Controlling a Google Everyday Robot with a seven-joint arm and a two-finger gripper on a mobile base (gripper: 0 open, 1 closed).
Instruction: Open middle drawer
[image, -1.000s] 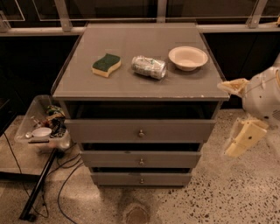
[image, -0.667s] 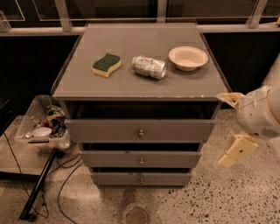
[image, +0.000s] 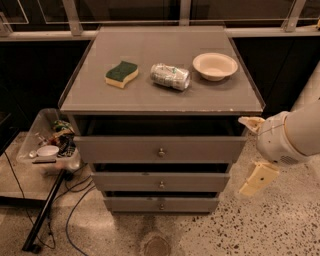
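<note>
Bare speckled floor (image: 240, 230) lies open in front of the cabinet (image: 150, 100). The middle drawer (image: 125, 182), second of three down its front, hasn't moved. Just off the cabinet's right edge I see my gripper (image: 255, 150), jaws spread wide and holding nothing, now lower and closer in. On top sit a sponge (image: 121, 73), can (image: 170, 76) and bowl (image: 215, 65).

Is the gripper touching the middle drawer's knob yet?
Apart. The camera view shows the gripper right of the cabinet, clear of the middle drawer and its knob.
</note>
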